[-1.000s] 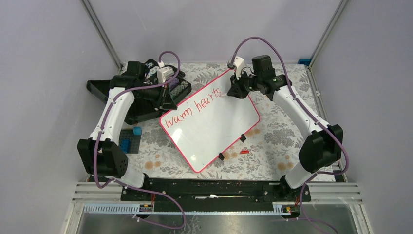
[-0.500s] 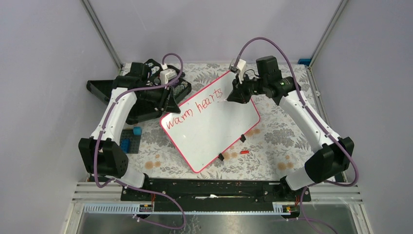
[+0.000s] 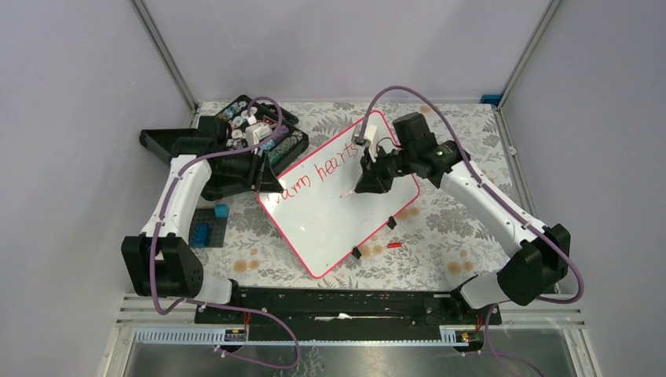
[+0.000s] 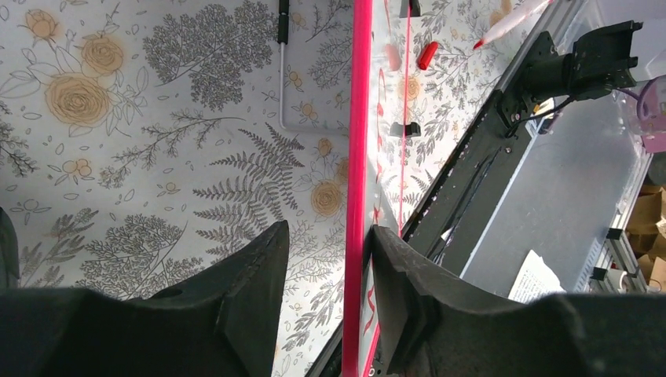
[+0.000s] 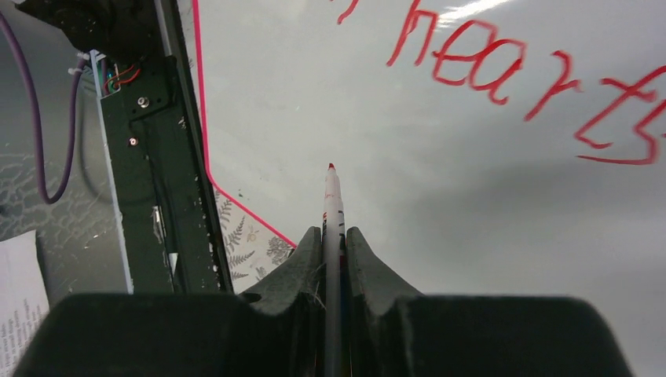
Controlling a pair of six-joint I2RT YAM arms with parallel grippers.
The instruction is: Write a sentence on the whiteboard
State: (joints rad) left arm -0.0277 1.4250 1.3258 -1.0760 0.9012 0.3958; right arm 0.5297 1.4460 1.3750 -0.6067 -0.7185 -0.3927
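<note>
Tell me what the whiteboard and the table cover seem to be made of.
Whiteboard: glossy white coated panel, mirror-like glare in the wrist view; pink rim probably plastic. Table cover: matte floral-printed sheet, lying flat; vinyl or cloth, cannot tell.

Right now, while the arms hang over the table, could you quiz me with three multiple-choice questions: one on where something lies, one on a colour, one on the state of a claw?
1. Where does the black case lie relative to the whiteboard?
A) on top of it
B) to its left
C) to its right

2. What colour is the writing on the board?
A) red
B) blue
C) green

3. What state is the right gripper in?
A) open and empty
B) shut on a cloth
C) shut on the marker

Answers:
1 B: the top view shows the case past the board's left edge.
2 A: the top and right wrist views both show red strokes.
3 C: the right wrist view shows its jaws closed against the marker's barrel.
</note>
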